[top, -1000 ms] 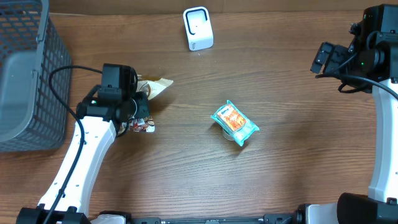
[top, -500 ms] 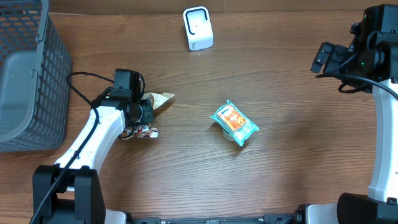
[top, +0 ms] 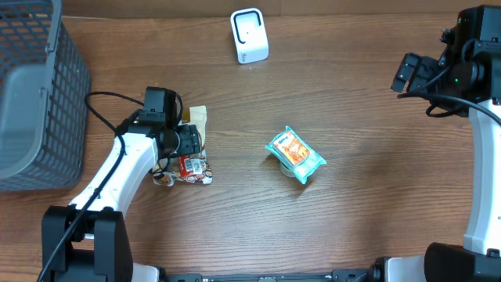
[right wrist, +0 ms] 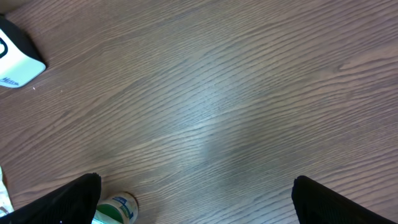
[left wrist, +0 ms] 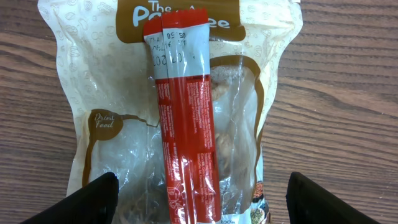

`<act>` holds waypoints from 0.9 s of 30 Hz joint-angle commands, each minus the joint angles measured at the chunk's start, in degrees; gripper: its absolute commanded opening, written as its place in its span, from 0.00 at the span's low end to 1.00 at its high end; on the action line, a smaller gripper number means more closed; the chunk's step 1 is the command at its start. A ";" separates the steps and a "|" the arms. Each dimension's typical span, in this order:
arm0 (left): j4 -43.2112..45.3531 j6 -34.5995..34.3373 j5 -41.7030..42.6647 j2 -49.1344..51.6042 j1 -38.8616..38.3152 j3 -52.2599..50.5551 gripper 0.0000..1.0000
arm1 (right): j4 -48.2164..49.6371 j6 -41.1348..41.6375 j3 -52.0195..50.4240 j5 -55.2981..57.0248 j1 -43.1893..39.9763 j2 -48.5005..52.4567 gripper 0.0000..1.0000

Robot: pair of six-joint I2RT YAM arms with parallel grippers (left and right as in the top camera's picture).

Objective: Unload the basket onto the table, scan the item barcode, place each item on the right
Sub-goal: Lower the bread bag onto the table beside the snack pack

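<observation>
A clear and tan snack pouch [left wrist: 118, 93] lies flat on the wood with two red stick sachets [left wrist: 186, 124] on top of it. From overhead the pouch [top: 198, 117] is left of centre, its red sachets [top: 188, 167] just below the wrist. My left gripper [top: 186, 142] hovers over it, open. The dark fingers [left wrist: 93, 200] stand wide on either side of the pouch's lower end, gripping nothing. My right gripper [top: 407, 72] is raised at the far right, open and empty [right wrist: 199, 208]. The white scanner [top: 249, 35] stands at the back centre.
A teal snack packet [top: 295, 154] rests on a green and white cup [right wrist: 115, 210] mid-table. A grey wire basket [top: 35, 94] fills the left edge. The scanner [right wrist: 15, 62] shows at the left of the right wrist view.
My left gripper has gone from shut to open, letting go of the pouch. The pouch has swung round and now lies flat under the wrist. The right arm has not moved.
</observation>
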 commanded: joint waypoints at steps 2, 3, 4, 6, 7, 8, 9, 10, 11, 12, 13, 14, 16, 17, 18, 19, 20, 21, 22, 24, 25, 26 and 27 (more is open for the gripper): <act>-0.24 0.07 -0.20 0.13 -0.11 -0.46 0.77 | 0.35 0.15 1.03 0.57 -0.07 -0.13 1.00; -0.57 0.04 -0.20 0.13 -0.11 -0.46 0.77 | 0.35 0.17 1.03 0.57 -0.07 -0.13 1.00; -1.01 0.04 -0.20 0.13 -0.11 -0.46 0.78 | 0.35 0.15 1.03 0.57 -0.07 -0.13 1.00; -3.10 0.04 -0.17 0.13 -0.11 -0.50 0.84 | 0.35 0.15 1.03 0.57 -0.07 -0.13 1.00; -3.87 0.04 -0.17 0.13 -0.11 -0.57 0.85 | 0.35 0.15 1.03 0.57 -0.07 -0.13 1.00; -4.39 0.04 -0.17 0.13 -0.11 -0.61 0.85 | 0.35 0.15 1.03 0.55 -0.09 -0.13 1.00; -4.98 0.04 -0.20 0.13 -0.11 -0.83 0.85 | 0.35 0.17 1.03 0.57 -0.07 -0.13 1.00; -5.16 0.04 -0.20 0.13 -0.11 -1.14 0.85 | 0.35 0.17 1.03 0.57 -0.07 -0.13 1.00; -4.92 0.04 -0.20 0.13 -0.11 -1.97 0.85 | 0.35 0.15 1.03 0.57 -0.07 -0.13 1.00; -4.04 0.04 -0.20 0.13 -0.11 -2.95 0.85 | 0.35 0.17 1.03 0.57 -0.07 -0.13 1.00; -2.99 0.04 -0.20 0.13 -0.11 -3.87 0.85 | 0.35 0.15 1.03 0.57 -0.07 -0.13 1.00; -1.03 0.04 -0.22 0.13 -0.11 -5.31 0.85 | 0.33 0.15 1.03 0.55 -0.07 -0.13 1.00; 2.93 0.04 -0.22 0.13 -0.11 -7.63 0.85 | 0.35 0.17 1.03 0.57 -0.07 -0.13 1.00; 5.25 0.04 -0.22 0.13 -0.11 -8.76 0.85 | 0.35 0.15 1.03 0.57 -0.07 -0.13 1.00; 6.95 0.04 -0.24 0.13 -0.11 -9.60 0.84 | 0.35 0.17 1.03 0.57 -0.07 -0.13 1.00; 7.98 0.04 -0.26 0.13 -0.11 -10.05 0.82 | 0.35 0.17 1.03 0.57 -0.09 -0.13 1.00; 9.03 0.02 -0.46 0.13 -0.11 -10.49 0.79 | 0.35 0.17 1.03 0.57 -0.07 -0.13 1.00; 9.86 0.02 -0.66 0.13 -0.11 -10.71 0.75 | 0.35 0.15 1.03 0.57 -0.07 -0.13 1.00; 10.40 0.02 -1.22 0.13 -0.11 -10.73 0.70 | 0.35 0.15 1.03 0.57 -0.07 -0.13 1.00; 11.39 0.02 -3.21 0.13 -0.11 -10.73 0.67 | 0.35 0.15 1.03 0.57 -0.07 -0.13 1.00; 11.91 0.02 -4.39 0.13 -0.11 -10.73 0.67 | 0.35 0.15 1.03 0.57 -0.07 -0.13 1.00; 12.61 0.04 -5.75 0.15 -0.11 -10.73 0.67 | 0.35 0.15 1.03 0.57 -0.07 -0.13 1.00; 12.92 0.04 -6.25 0.13 -0.11 -10.73 0.67 | 0.35 0.15 1.03 0.57 -0.07 -0.13 1.00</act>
